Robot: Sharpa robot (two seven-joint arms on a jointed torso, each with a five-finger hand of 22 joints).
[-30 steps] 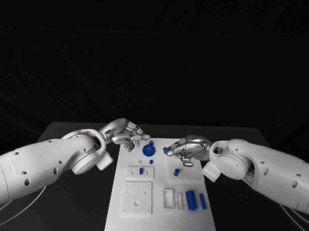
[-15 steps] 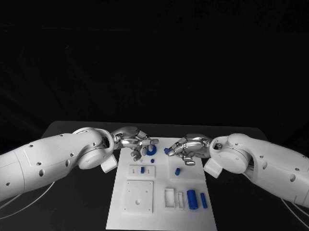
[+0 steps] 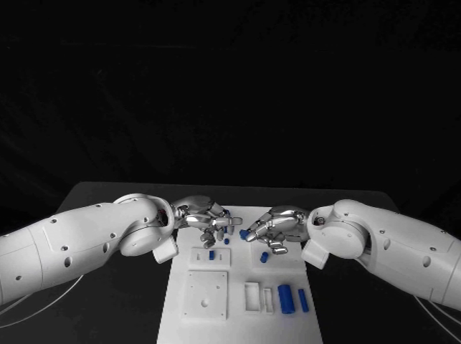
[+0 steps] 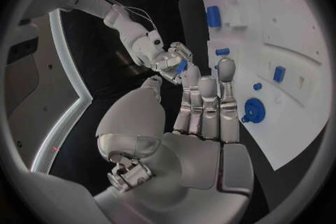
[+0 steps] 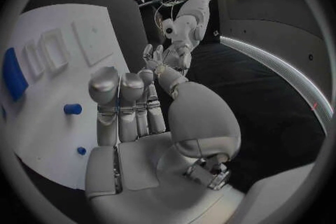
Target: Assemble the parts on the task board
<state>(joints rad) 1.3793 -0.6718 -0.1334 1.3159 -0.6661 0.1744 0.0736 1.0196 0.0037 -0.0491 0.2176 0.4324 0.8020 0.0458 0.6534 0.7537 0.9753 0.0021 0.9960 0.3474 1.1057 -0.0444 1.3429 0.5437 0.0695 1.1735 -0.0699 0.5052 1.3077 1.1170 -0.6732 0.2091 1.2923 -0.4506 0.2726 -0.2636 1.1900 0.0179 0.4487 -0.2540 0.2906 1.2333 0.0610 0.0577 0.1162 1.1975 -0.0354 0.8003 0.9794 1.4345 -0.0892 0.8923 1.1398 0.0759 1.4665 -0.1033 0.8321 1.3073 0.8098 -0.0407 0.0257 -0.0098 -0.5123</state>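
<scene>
- Two hands hover close together over the far end of the task board (image 3: pixel 241 315), which lies in the middle of the black table (image 3: pixel 117 193).
- The left hand (image 3: pixel 208 218) holds nothing. In the left wrist view its fingers are stretched out side by side, with the thumb standing apart from them.
- The blue disc (image 4: pixel 253 110) lies flat on the board just beside these fingertips and is not touched.
- The right hand (image 3: pixel 274 231) pinches a small blue peg (image 4: pixel 181 66) between the thumb and a finger, above the board.
- More parts wait on the board: a short blue piece (image 3: pixel 263 256) lies loose near the middle, and a thick blue cylinder (image 3: pixel 285 297) lies at the near end.
- I judge that the parts are hard plastic, stiff and very light, so a gentle force is enough.
- Their smooth surface can slip or turn between metal fingertips.
- The disc looks low and flat, so I would take it at its rim from two opposite sides, not from the top.
- The peg is better held near the middle of its length, so that the free end can enter its hole straight.
</scene>
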